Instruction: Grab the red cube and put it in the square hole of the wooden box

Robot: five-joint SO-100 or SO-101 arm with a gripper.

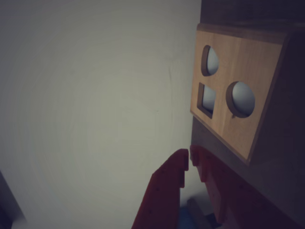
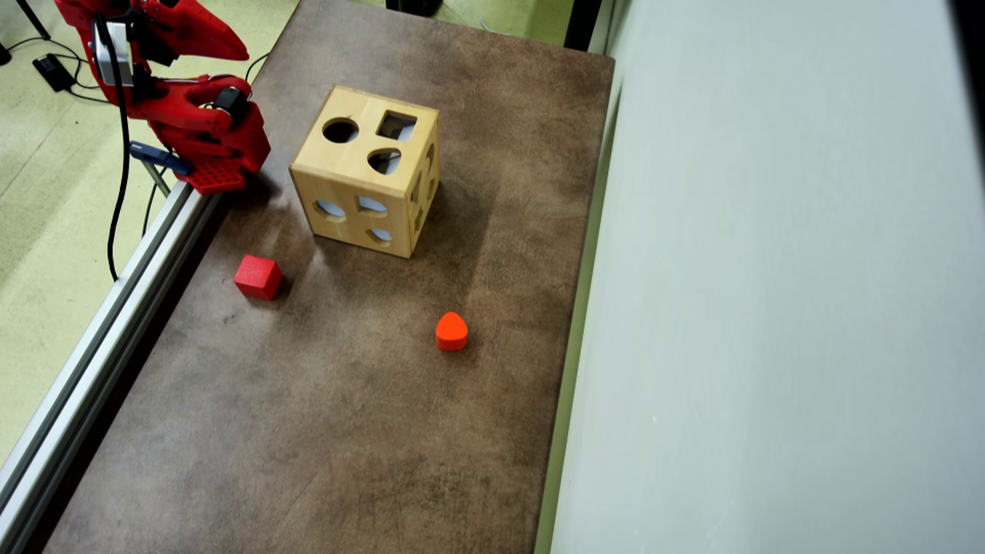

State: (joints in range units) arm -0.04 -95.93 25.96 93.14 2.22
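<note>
In my wrist view, my red gripper (image 1: 189, 160) is right at the bottom, closest to me. Its two fingers touch at the tips and there is nothing between them. Just past the tips is the wooden box (image 1: 236, 98), tipped on its side in this view. I can see three holes in the face of the box: a square hole (image 1: 208, 98) and two rounder ones. Behind it all is a plain pale wall (image 1: 95, 95). In the overhead view, my arm (image 2: 181, 92) sits at the top left edge of the brown table (image 2: 346, 431). The box (image 2: 368, 171) stands just to the right of my arm. The red cube (image 2: 258, 276) lies on the table below the box, a bit to the left, not touching it. An orange rounded block (image 2: 451, 331) lies farther to the right, well apart from the cube.
</note>
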